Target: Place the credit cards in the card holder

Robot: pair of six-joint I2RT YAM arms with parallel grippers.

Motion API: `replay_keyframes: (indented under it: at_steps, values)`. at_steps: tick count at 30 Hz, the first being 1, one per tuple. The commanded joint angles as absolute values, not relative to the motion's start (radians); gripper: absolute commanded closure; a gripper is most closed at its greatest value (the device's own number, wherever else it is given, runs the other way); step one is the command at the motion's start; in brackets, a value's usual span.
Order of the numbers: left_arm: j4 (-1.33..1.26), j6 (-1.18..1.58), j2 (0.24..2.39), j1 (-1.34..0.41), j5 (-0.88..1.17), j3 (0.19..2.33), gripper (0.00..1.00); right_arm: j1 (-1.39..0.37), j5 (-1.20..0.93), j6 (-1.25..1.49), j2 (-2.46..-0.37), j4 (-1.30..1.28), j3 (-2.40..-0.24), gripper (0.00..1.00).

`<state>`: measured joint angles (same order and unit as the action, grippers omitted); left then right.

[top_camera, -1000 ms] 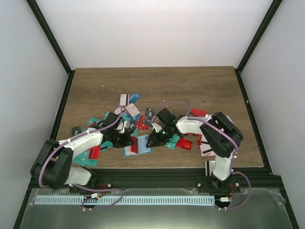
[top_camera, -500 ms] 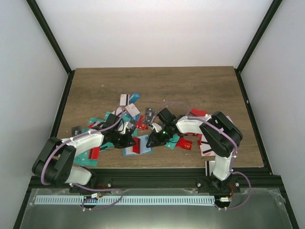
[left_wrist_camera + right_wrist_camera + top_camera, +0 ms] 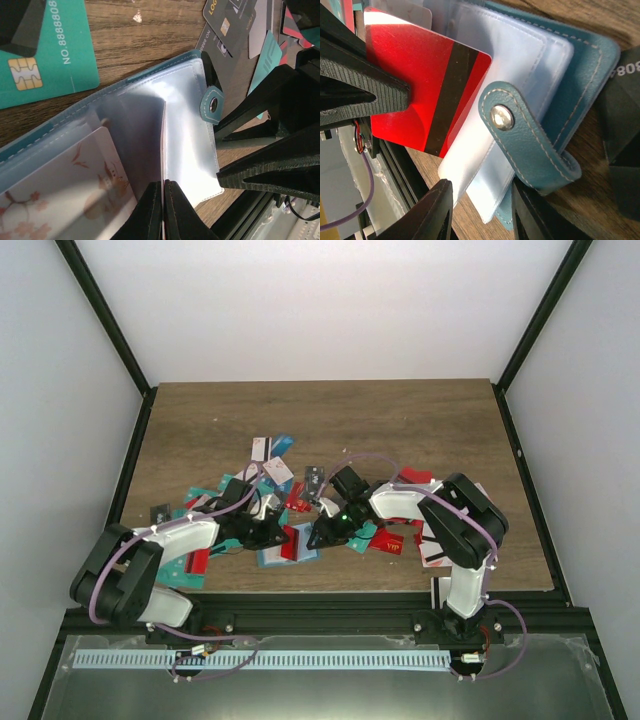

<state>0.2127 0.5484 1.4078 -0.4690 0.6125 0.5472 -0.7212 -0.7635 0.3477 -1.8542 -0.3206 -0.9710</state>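
The left gripper (image 3: 163,186) is pinching a thin red card (image 3: 420,85), fingers closed tight on it. The card is shiny and flat, with a black stripe and round corners. It is poking in among the clear plastic sleeves (image 3: 185,115) of the card holder (image 3: 585,60). The holder is lying open on the wooden table (image 3: 150,30), near the front edge, between both grippers. Its blue-green cover is looking soft, with pale stitches, and its curved tab (image 3: 535,150) is carrying a round silver snap (image 3: 501,118). The right gripper (image 3: 481,195) is standing with black fingers apart around the holder's edge; I cannot tell if they are squeezing.
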Motion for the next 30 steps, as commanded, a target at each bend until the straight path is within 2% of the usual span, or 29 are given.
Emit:
replay_keyframes:
  at_steps: [1, 5, 14, 30]
  values:
    - [0.146, 0.560, 1.426, -0.468, 0.627, 0.530, 0.96, -0.726, -0.713, 0.326, -1.899, -0.336, -0.970, 0.65]
    - [0.122, 0.587, 1.432, -0.467, 0.648, 0.538, 0.96, -0.727, -0.712, 0.328, -1.897, -0.335, -0.971, 0.65]
    - [0.390, 0.549, 1.290, -0.466, 0.509, 0.586, 0.96, -0.724, -0.710, 0.334, -1.898, -0.329, -0.965, 0.65]
    - [0.402, 0.537, 1.330, -0.464, 0.468, 0.568, 0.96, -0.724, -0.715, 0.343, -1.908, -0.327, -0.962, 0.65]
